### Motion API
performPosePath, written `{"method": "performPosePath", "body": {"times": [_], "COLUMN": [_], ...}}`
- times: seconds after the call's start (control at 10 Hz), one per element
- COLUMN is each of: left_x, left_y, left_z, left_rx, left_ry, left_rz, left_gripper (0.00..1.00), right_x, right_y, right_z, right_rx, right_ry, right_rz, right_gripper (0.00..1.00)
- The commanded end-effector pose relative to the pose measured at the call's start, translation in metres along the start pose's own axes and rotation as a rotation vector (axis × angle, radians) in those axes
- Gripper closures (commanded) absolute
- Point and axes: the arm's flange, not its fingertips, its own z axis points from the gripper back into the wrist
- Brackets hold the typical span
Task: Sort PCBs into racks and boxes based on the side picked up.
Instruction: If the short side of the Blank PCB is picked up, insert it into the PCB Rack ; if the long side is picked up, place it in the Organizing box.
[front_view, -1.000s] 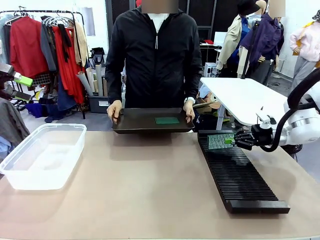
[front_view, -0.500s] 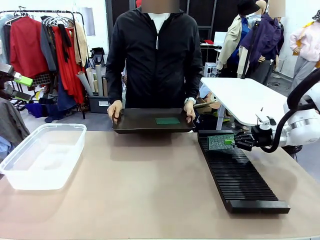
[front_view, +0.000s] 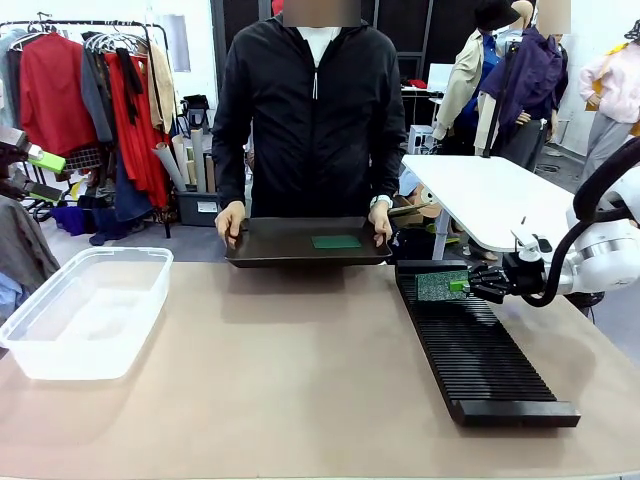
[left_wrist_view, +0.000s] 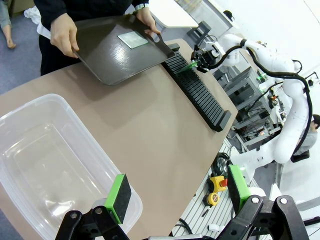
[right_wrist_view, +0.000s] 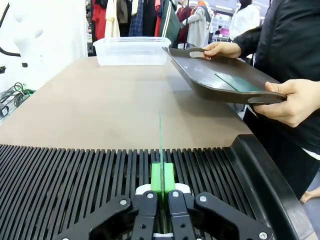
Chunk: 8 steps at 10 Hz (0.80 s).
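Board (front_view: 441, 285) stands on edge over the far end of the rack (front_view: 480, 360), clamped tight in your right pincer (front_view: 462, 285).
Your left pincer (left_wrist_view: 178, 190) hangs empty with its jaws wide apart, above the clear tub (left_wrist_view: 45, 160). A person (front_view: 310, 110) holds a dark tray (front_view: 270, 248) just past the table's far edge, with a second board (front_view: 336, 241) flat on it. You cannot quite tell whether the gripped board's lower edge sits in a slot.
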Motion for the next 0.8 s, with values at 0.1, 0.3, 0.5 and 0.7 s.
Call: {"method": "performPosePath", "body": {"times": [0.1, 0.3, 0.5, 0.7], "left_x": [0.0001, 0.0001, 0.0001, 0.0001], "left_y": [-0.002, -0.002, -0.002, -0.002], "left_z": [0.0002, 0.0002, 0.0002, 0.0002], "left_rx": [-0.007, -0.007, -0.007, -0.007], "left_ry": [-0.004, -0.004, -0.004, -0.004], "left_rz": [-0.002, -0.002, -0.002, -0.002], "left_gripper": [0.0, 0.0, 0.0, 0.0], "right_x": [0.0002, 0.0002, 0.0002, 0.0002], "right_y": [-0.0002, -0.0002, -0.0002, -0.0002], "right_z": [-0.0002, -0.0002, -0.0002, -0.0002], "right_rx": [0.0, 0.0, 0.0, 0.0], "right_ry": [0.001, 0.001, 0.001, 0.001], "right_rz": [0.004, 0.004, 0.004, 0.004], "right_gripper": [1.0, 1.0, 1.0, 1.0]}}
